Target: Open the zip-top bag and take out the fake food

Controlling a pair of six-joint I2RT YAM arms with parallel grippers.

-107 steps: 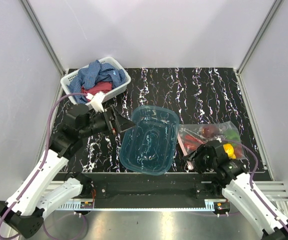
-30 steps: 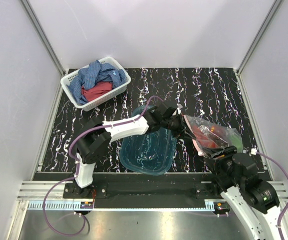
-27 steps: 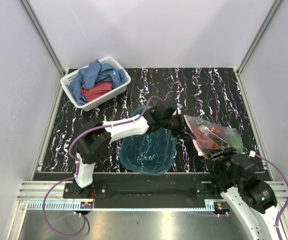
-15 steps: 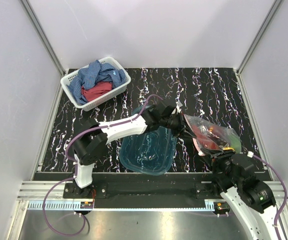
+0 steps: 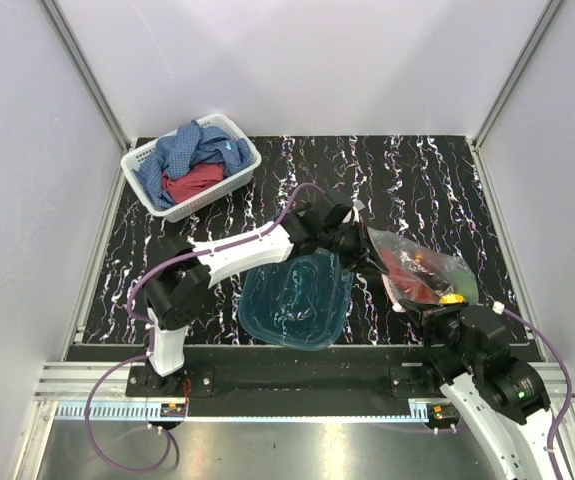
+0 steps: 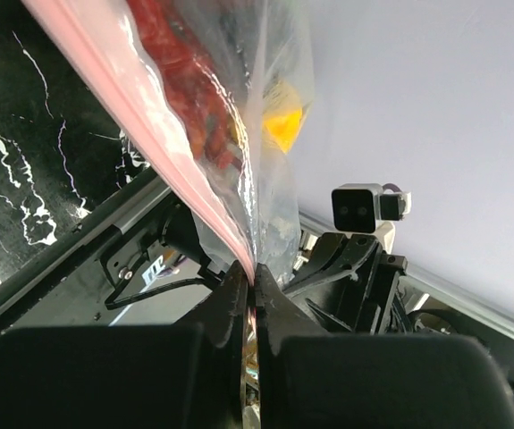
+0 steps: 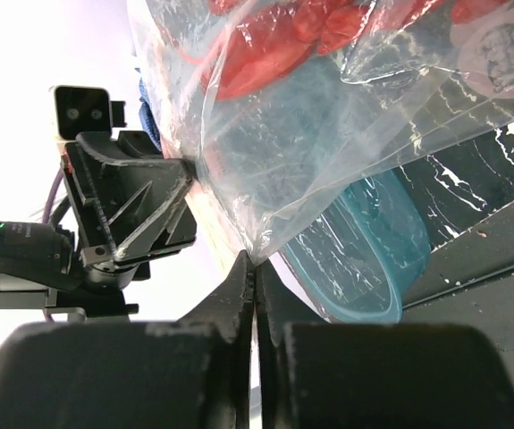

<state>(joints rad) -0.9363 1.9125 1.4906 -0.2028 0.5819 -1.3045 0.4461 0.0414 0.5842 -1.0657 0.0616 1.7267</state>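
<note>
White basket (image 5: 219, 191) at far left of the black marbled tabletop (image 5: 417, 180), holding a crumpled blue cloth (image 5: 193, 146) over a red cloth (image 5: 191, 183). Teal translucent tub (image 5: 289, 300) near the front edge, centre, well apart from the basket.

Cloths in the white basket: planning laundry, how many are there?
2: a crumpled blue cloth on top, a red cloth showing at its near edge; more may be hidden.

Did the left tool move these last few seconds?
Yes. The left tool crossed rightward, from the left side of the teal tub to the zip-top bag on its right.
</note>
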